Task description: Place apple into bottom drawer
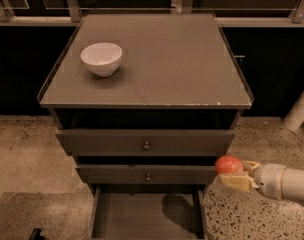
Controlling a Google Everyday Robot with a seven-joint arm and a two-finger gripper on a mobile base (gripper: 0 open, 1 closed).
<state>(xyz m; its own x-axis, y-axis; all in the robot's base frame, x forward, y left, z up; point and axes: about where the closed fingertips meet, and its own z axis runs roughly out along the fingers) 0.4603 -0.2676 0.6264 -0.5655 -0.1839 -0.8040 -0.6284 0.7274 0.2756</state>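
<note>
Status check, apple-to-drawer run. Your gripper (237,173) sits at the right edge of the view, beside the cabinet's right front corner and level with the middle drawer (148,175). Its two pale fingers are clenched on the apple (228,164), one under the fruit and one behind it, so count the grasp as done. The apple hangs in the air just outside the cabinet's right side, above the speckled floor (242,219), and touches no surface. The bottom drawer (124,215) is already pulled out toward the camera. Its flat floor is bare apart from a dark shadow (179,210) on the right half, and nothing lies in it that you can see, though its front end runs out of frame. The top drawer (147,143) and the middle drawer are pushed in. The white bowl (101,58) stands alone at the back left of the cabinet top (182,59) and has no part in this. Judged progress: pick complete, drawer open, placement not yet done. What you have left is a move left and downward, so that the apple clears the drawer's right wall and comes over its floor, then a release low enough that the fruit does not roll forward or bounce out. Watch the overhang of the middle drawer front on the way in.
</note>
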